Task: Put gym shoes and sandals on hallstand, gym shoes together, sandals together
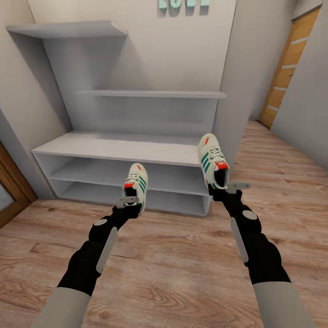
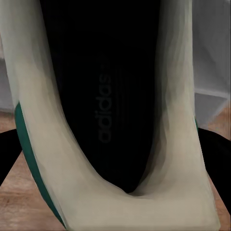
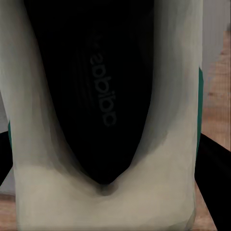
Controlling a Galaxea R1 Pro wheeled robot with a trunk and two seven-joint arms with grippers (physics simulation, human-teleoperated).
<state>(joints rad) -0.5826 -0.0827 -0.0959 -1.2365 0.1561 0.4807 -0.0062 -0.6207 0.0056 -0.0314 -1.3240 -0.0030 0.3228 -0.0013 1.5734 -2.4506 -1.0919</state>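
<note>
I face the pale grey hallstand (image 1: 114, 148), its low two-tier bench in front of me. My left gripper (image 1: 129, 200) is shut on the heel of one cream gym shoe (image 1: 136, 182) with green stripes, held in the air before the bench's lower shelves. My right gripper (image 1: 222, 189) is shut on the other gym shoe (image 1: 212, 159), raised at the bench top's right end. Each wrist view looks into a shoe's dark insole (image 2: 108, 106) (image 3: 98, 91) ringed by its cream collar. The sandals are out of view.
Light wood-plank corridor floor (image 1: 173, 259) lies between me and the rack. A wooden door (image 1: 289, 68) stands at the far right and a brown door frame (image 1: 11, 187) at the left. The rack's stepped upper shelves (image 1: 150, 93) rise behind the bench.
</note>
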